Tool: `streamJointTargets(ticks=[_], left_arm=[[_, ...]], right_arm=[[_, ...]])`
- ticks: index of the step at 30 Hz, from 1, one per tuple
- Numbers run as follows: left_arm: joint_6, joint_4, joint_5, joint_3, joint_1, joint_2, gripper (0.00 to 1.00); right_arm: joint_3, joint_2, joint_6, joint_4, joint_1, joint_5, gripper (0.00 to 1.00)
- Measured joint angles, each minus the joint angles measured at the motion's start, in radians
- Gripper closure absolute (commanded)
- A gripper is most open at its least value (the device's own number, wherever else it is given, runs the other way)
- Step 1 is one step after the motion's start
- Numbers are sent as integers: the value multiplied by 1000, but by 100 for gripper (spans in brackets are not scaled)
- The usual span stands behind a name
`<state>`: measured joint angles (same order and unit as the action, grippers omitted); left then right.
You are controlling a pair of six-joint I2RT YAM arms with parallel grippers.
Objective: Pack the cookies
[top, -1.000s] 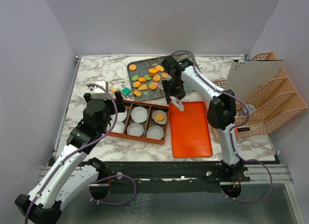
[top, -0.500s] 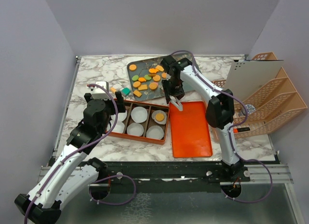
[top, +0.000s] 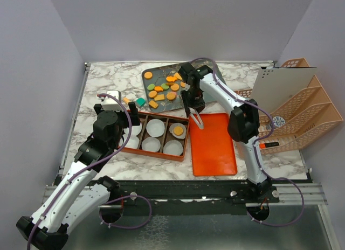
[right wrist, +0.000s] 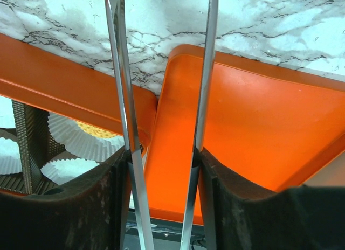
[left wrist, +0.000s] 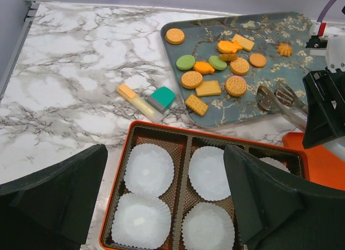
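The right tool (right wrist: 161,174) clamps tongs (right wrist: 119,72), whose arms stand apart and seemingly empty, for lifting the cookies (top: 164,88) on the tray (left wrist: 264,29) just beyond. The left tool (left wrist: 164,191) hangs agape.

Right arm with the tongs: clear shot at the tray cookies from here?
Probably yes. The right gripper holds the tongs, tips empty, near the tray; the cookies lie uncovered there, and the left gripper hovers over the box, clear.

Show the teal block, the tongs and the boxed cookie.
Teal rectangular block (left wrist: 163,96): left wrist view, top face.
Silver metal tongs (left wrist: 265,97): left wrist view, spoon tip.
Round orange cookie (top: 177,130): top view, centre.
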<state>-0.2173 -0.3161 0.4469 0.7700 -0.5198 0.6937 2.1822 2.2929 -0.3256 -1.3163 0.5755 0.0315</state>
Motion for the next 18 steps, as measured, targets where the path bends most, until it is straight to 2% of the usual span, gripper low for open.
streamJointTargets(ticks=[6,12,18], left_arm=[[1,0,0,0,0,0,2],[2,0,3,0,0,0,2],[2,0,4,0,-1,0,2]], right_arm=[[16,0,0,-6,0,1,58],[31,0,2,-7,0,1,46],[29,0,3,-11,-2,0,44]])
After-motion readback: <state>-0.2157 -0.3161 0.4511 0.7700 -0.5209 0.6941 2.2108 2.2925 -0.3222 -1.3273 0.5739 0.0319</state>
